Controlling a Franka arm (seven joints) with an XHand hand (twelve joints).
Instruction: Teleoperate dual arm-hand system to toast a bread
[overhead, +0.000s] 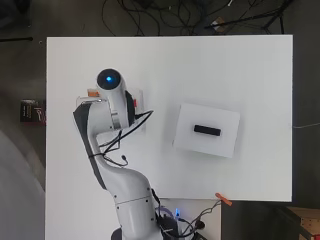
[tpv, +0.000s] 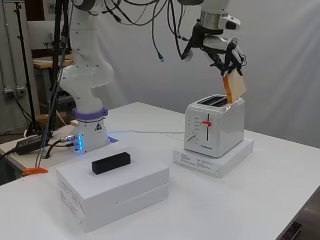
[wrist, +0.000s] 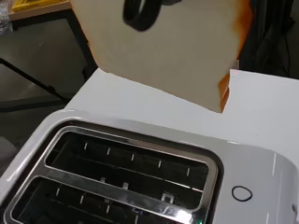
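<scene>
In the side view the hand (tpv: 227, 54) is shut on a slice of bread (tpv: 235, 86) with an orange crust. It holds the slice tilted, just above the far end of the white toaster (tpv: 215, 127). The wrist view has the slice (wrist: 173, 51) hanging past the toaster's two empty slots (wrist: 131, 163), and a black finger (wrist: 140, 14) lies across its face. The toaster's red lever (tpv: 206, 123) sits in the upper part of its track. From overhead the arm hides the hand and most of the toaster.
The toaster stands on a flat white box (tpv: 220, 161). Nearer the camera, a second white box (tpv: 112, 192) carries a small black block (tpv: 111, 162), which also shows overhead (overhead: 207, 130). Cables hang from the arm, and an orange clip (overhead: 223, 199) sits at the table's edge.
</scene>
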